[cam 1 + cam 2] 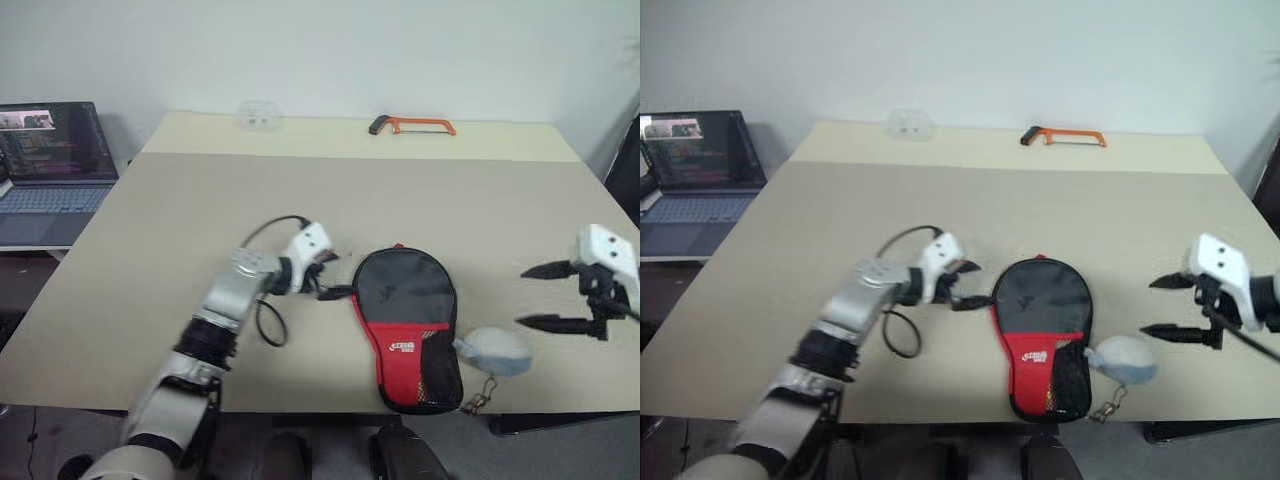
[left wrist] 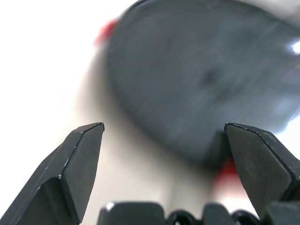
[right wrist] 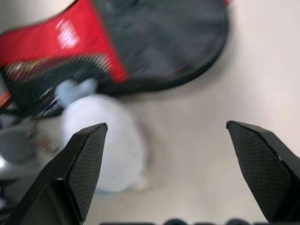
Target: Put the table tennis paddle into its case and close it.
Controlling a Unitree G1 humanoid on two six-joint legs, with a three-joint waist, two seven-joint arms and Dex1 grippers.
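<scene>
A: Starting on the left, the left gripper [image 1: 335, 277] sits with its fingers spread and empty, just beside the round end of the case [image 1: 406, 327]. What is the step, by your reading?

B: The case lies flat near the front edge of the table [image 1: 150, 240], and it looks closed all round. No paddle is out on the tabletop; I judge it is inside, though the fabric hides that. So the job seems nearly finished, and what remains is backing away cleanly.

A: How should that go?

B: Draw the left arm back over bare tabletop without brushing the case. There is plenty of free surface to its left.

A: And further right?

B: The fluffy ball charm [image 1: 494, 350] rests beside the case's narrow end, close to the table's front edge. The right gripper [image 1: 548, 296] hangs released, right beside it. Lift that arm straight up; a sideways sweep might knock the charm over the edge. The hacksaw [image 1: 412, 125] is far back, out of reach.
</scene>
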